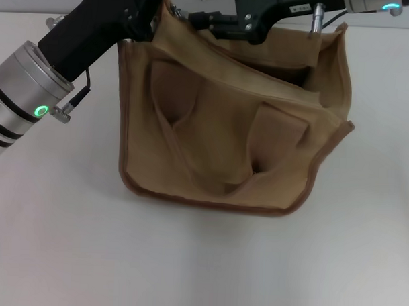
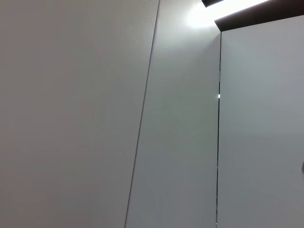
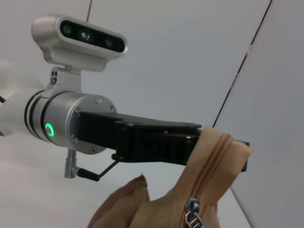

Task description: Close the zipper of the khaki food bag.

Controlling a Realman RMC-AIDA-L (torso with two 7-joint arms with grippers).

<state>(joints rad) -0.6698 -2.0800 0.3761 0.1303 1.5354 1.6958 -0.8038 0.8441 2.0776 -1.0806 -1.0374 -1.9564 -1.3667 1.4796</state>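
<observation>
The khaki food bag (image 1: 225,140) lies on the white table with its side panel and strap handles (image 1: 185,125) facing me, its top edge lifted at the far side. My left gripper (image 1: 150,7) is at the bag's far left corner. In the right wrist view the left gripper (image 3: 228,152) is shut on the end of the bag, where the zipper (image 3: 213,161) runs up between its fingers. The silver pull (image 3: 192,216) hangs lower on the zipper. My right gripper (image 1: 209,20) is over the bag's top edge. A dark gap (image 1: 291,74) shows in the top.
The white table (image 1: 67,242) surrounds the bag on the near, left and right sides. The left wrist view shows only pale wall panels (image 2: 180,142) with a lit strip above.
</observation>
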